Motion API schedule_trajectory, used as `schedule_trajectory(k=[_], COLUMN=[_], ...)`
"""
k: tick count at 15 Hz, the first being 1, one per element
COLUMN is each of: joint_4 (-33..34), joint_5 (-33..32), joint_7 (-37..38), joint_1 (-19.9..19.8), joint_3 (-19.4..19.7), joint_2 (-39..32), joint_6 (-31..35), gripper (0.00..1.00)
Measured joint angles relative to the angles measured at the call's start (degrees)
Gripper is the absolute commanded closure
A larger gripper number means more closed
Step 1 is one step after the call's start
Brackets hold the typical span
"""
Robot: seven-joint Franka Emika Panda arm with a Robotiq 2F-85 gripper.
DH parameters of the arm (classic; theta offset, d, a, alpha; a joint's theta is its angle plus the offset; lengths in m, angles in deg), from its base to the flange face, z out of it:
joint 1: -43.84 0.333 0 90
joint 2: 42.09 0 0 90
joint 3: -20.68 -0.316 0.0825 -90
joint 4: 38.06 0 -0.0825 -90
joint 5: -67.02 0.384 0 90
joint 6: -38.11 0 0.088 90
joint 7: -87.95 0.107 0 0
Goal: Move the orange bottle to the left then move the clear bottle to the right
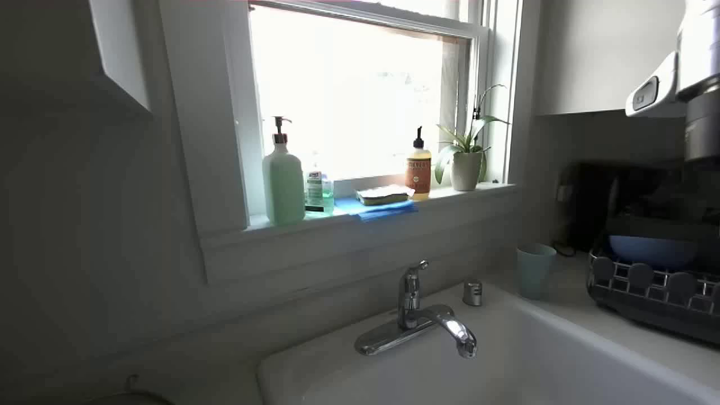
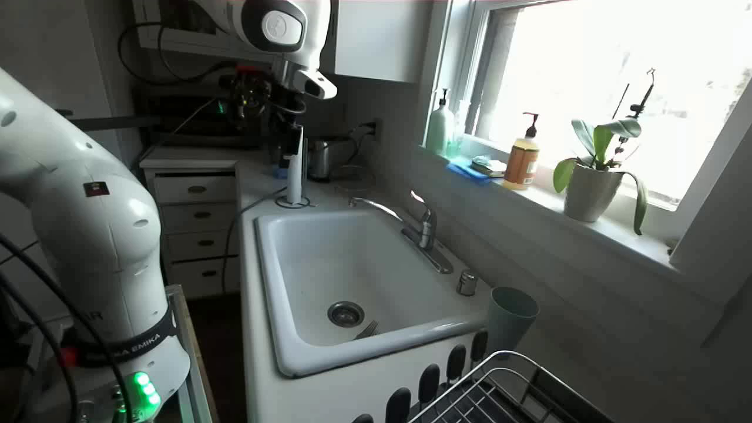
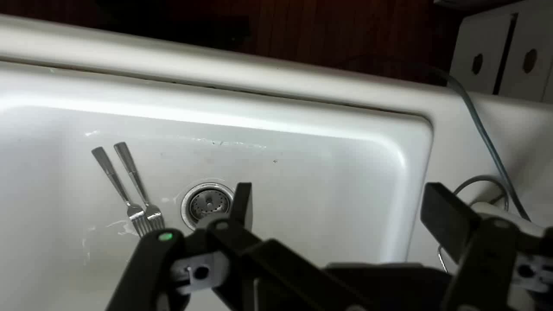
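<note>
The orange bottle [image 1: 418, 175] stands upright on the window sill, with a dark pump cap and a label. It also shows in an exterior view [image 2: 521, 163], between the sponge and the potted plant. The clear bottle [image 1: 319, 192], see-through with a blue-green tint and a pale label, stands beside the tall pale-green pump dispenser [image 1: 284, 185]; it is partly blended with the bright window in an exterior view [image 2: 455, 141]. My gripper [image 3: 339, 203] is open and empty, pointing down over the sink side, away from both bottles. It is dark and partly hard to make out in an exterior view [image 2: 288, 138].
A sponge [image 1: 385, 194] on a blue cloth [image 1: 388, 211] lies between the two bottles. A potted plant [image 1: 466, 169] stands at the sill's end. Below are the faucet [image 1: 409, 298], sink [image 2: 267, 282], cup [image 2: 512, 311], dish rack [image 2: 505, 382] and a white roll on a stand [image 2: 295, 176].
</note>
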Motion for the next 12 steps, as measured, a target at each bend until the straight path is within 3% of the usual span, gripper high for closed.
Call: schedule_trajectory(k=[6, 12], joint_4=[0.3, 7.8], joint_5=[-0.7, -6.2], joint_7=[0.8, 4.2], joint_1=[-1.2, -9.8], joint_3=[-0.1, 1.8], joint_2=[0.0, 0.5], joint_6=[0.0, 0.8], gripper=[0.00, 0.00])
